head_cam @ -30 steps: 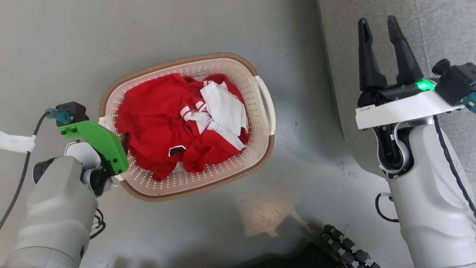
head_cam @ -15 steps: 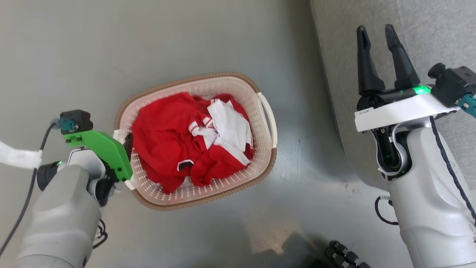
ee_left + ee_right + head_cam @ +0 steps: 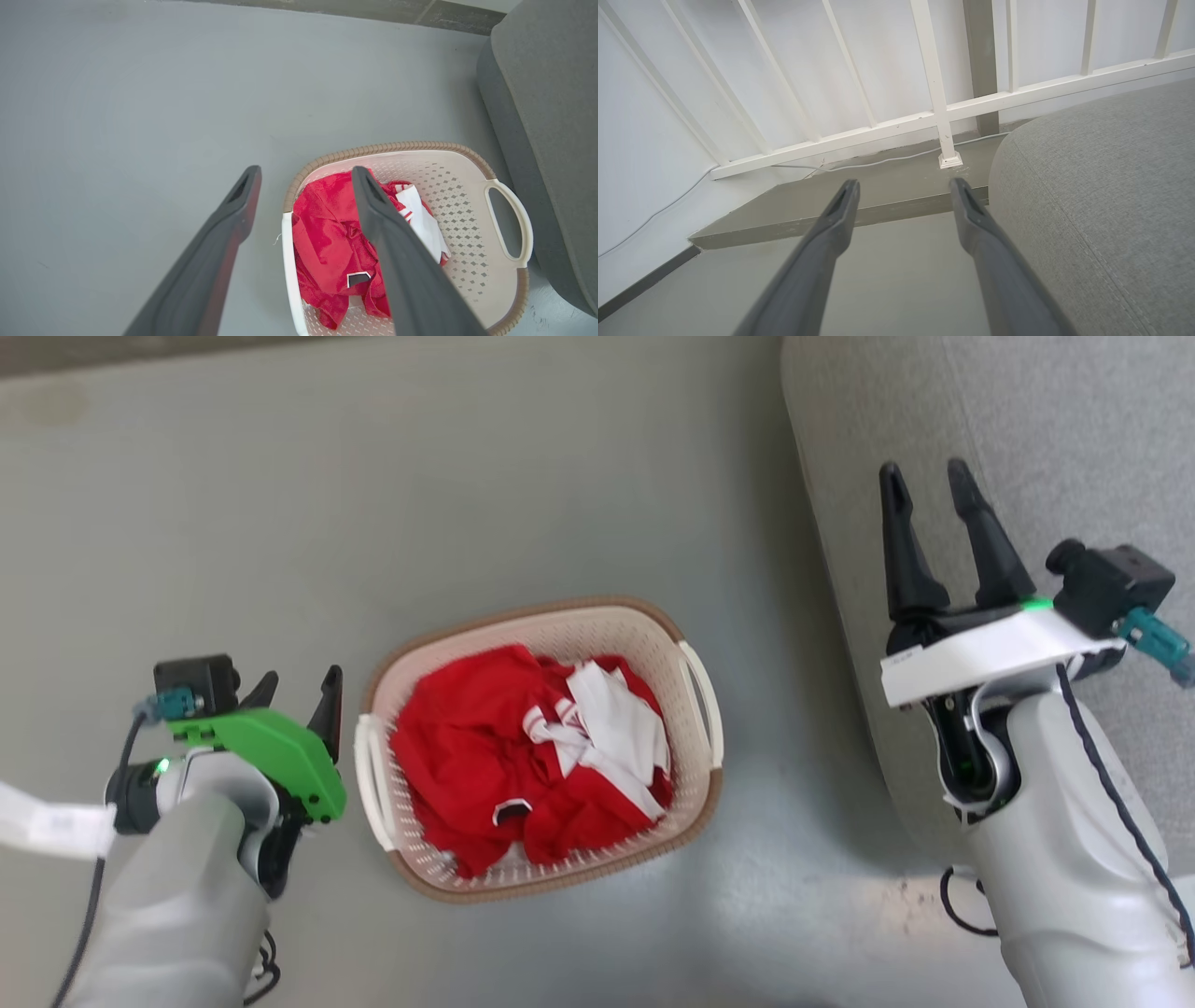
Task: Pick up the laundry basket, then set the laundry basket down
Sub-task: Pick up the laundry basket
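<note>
The laundry basket (image 3: 537, 612), cream perforated plastic with a brown rim, sits on the grey floor holding red and white clothes (image 3: 485, 775). My left gripper (image 3: 299, 683) is open just left of the basket's left loop handle (image 3: 366, 775), with nothing between its fingers. In the left wrist view that gripper (image 3: 306, 172) points over the laundry basket (image 3: 458, 196), its right finger (image 3: 397, 261) crossing in front of the clothes. My right gripper (image 3: 926, 476) is open and empty, raised over the sofa edge. The right wrist view shows it (image 3: 903, 183) open and facing a railing.
A grey fabric sofa (image 3: 1027, 429) runs along the right, close to the basket's right handle (image 3: 702, 695). The grey sofa (image 3: 1101, 210) also borders a raised step (image 3: 859, 196) with a white railing (image 3: 934, 93) at the wall. Open floor lies to the left and beyond the basket.
My left gripper was at the basket's left handle; now it is off the handle, open beside it. The head camera has shifted, so the basket shows lower. The right gripper stays open.
</note>
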Controlling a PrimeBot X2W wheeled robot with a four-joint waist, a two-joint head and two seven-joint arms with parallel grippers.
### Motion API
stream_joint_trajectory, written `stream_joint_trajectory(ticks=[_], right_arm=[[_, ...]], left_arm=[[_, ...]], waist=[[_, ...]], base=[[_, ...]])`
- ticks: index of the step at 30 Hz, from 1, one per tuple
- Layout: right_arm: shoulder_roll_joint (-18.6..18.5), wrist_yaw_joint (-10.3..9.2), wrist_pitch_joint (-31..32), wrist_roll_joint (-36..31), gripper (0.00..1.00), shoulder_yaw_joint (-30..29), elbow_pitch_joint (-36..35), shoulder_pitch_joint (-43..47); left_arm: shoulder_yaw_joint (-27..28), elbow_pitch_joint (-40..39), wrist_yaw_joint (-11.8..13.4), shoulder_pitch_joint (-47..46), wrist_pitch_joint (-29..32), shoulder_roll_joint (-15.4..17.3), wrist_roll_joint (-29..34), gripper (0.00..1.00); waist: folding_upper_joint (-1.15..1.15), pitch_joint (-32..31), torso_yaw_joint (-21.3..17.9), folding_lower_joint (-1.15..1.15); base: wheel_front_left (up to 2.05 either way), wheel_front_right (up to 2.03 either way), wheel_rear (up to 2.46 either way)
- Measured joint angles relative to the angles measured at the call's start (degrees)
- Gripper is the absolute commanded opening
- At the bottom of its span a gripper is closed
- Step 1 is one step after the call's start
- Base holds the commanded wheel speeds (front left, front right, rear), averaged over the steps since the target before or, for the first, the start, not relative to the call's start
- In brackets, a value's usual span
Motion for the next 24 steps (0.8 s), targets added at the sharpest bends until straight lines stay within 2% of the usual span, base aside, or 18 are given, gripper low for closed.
stream_joint_trajectory(ticks=[4,16,24], right_arm=[[-0.1,0.00,0.0,0.0,1.00,-0.4,0.7,1.5],[-0.3,0.00,0.0,0.0,1.00,-1.3,2.1,6.4],[-0.8,0.00,0.0,0.0,1.00,-2.2,2.2,9.7]], left_arm=[[0.1,-1.0,0.0,2.0,-3.6,0.0,-0.1,1.00],[2.1,-4.5,0.0,7.6,-3.7,1.4,-0.1,1.00],[7.9,-14.2,0.3,9.4,-3.7,1.6,1.5,1.00]], waist=[[0.00,-3.0,1.1,0.00],[0.00,-12.4,4.2,0.00],[0.00,-18.0,6.0,0.00]], base=[[0.00,0.00,0.00],[0.00,0.00,0.00],[0.00,0.00,0.00]])
